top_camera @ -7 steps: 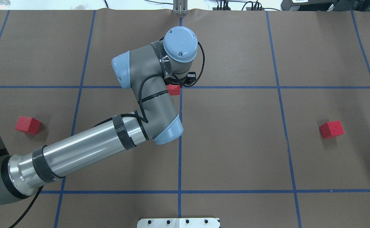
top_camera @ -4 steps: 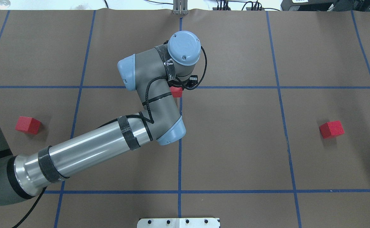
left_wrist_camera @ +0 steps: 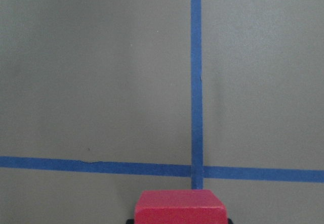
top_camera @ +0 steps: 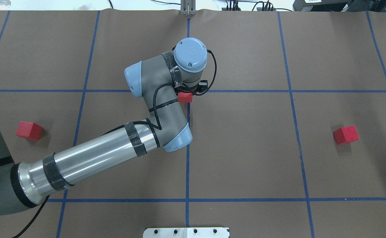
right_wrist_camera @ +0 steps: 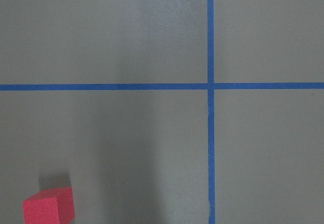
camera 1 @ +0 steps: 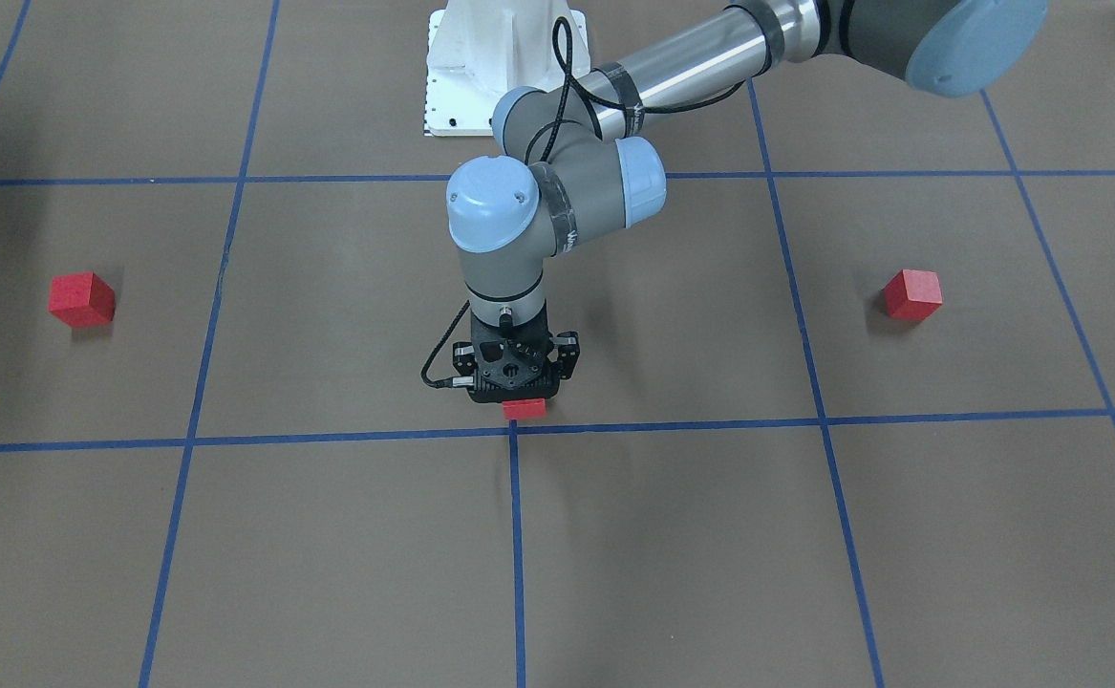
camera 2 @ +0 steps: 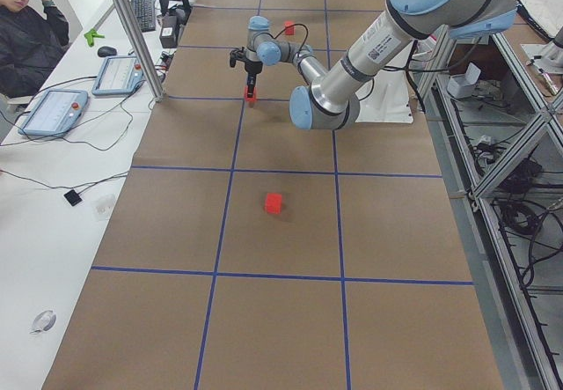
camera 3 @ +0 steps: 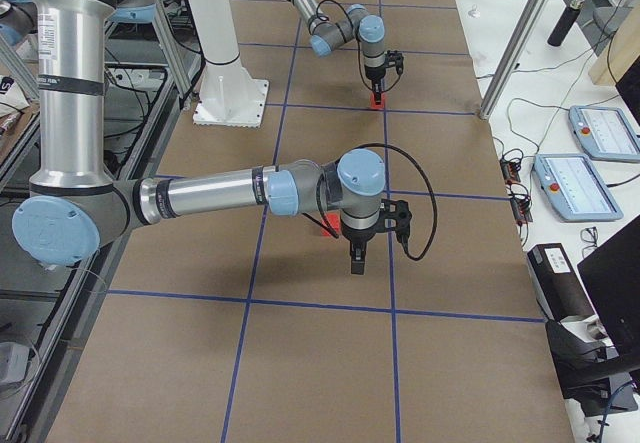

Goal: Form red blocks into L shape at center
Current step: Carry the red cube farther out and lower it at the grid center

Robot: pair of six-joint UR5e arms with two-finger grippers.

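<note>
Small matte red cube (top_camera: 185, 97) sits directly under the black two-finger left gripper (camera 1: 523, 397), pinched at its tip. In the front view only a strip of the cube peeks out below the gripper body. In the left wrist view it sits at the bottom edge with dark finger ends at either side. Left gripper: narrow, clamped on that cube.

The cube is just on the robot's side of the centre crossing of blue tape lines (top_camera: 188, 91), right against the line that runs toward the robot. Can't tell if it touches the brown gridded paper surface (top_camera: 245, 148) or hangs just above it. Cube look: plain faces, flat red, crisp edges, roughly square to the tape.

Second red cube (top_camera: 29, 130) lies far out on the robot's left and third red cube (top_camera: 346, 135) far out on its right. Both are well apart from the crossing and turned a bit off the grid.

Right gripper (camera 3: 357, 263) shows only in the right-side view, pointing down. Wide or narrow, can't tell.
</note>
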